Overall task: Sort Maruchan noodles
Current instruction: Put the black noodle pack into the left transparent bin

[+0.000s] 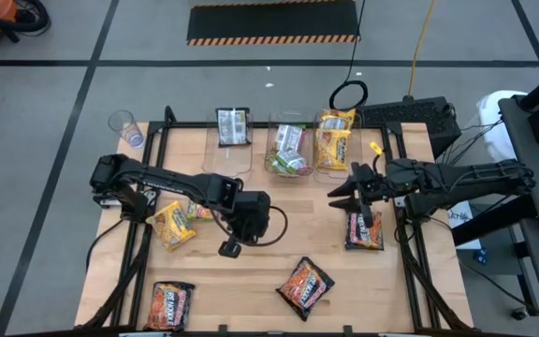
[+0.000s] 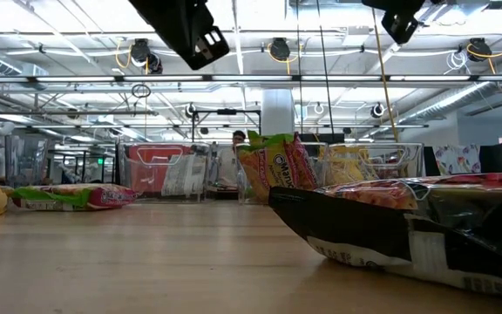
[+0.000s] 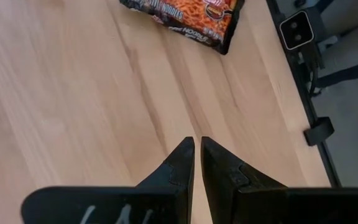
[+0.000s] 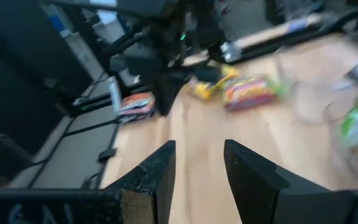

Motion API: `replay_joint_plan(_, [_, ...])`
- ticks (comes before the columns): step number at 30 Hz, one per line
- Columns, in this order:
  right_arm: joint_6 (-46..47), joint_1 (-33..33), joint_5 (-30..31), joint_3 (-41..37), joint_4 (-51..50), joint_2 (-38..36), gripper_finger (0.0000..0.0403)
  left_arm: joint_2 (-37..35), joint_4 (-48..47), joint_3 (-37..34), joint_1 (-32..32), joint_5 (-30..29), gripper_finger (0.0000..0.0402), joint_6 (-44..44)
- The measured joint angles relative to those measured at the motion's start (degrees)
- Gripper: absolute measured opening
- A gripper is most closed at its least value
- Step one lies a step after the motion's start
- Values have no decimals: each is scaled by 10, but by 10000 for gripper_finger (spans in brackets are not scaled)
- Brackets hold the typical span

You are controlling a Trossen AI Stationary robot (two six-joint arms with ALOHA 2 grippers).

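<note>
Maruchan noodles packets lie flat on the wooden table: a yellow one [image 1: 171, 225] beside a green-edged one [image 1: 199, 211] at the left, and dark ones at the near left [image 1: 168, 304], near middle [image 1: 305, 285] and right [image 1: 364, 230]. Others stand in clear bins at the far edge. My left gripper [image 1: 230, 248] hangs over bare wood at mid-table, pointing steeply down, fingers [image 3: 197, 142] shut on nothing; a dark packet [image 3: 185, 18] lies ahead of it. My right gripper [image 1: 340, 192] hovers higher, right of centre, its fingers [image 4: 201, 146] open and empty.
Three clear bins stand along the far edge: one with a dark-and-white packet [image 1: 234, 126], one with green packets [image 1: 288, 150], one with yellow packets [image 1: 335, 140]. A black frame [image 1: 152, 150] rims the table. Bare wood lies between the two arms at mid-table.
</note>
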Motion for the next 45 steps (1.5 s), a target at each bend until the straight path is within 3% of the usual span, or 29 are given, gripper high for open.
replay_joint_plan(8, [31,0,-20,0,-45,1,130,3,9,0,-13,0,33,-8])
replay_joint_plan(14, [29,0,-20,0,-36,1,130,7,27,0,-16,11,33,-79])
replay_joint_plan(32, [27,0,-20,0,-35,1,130,32,119,1,-16,41,33,-107])
replay_joint_plan(40, [27,0,-20,0,-21,1,130,34,113,0,-16,41,6,-110])
replay_joint_plan(45, [27,0,-20,0,-19,1,130,34,113,0,-18,35,13,-114])
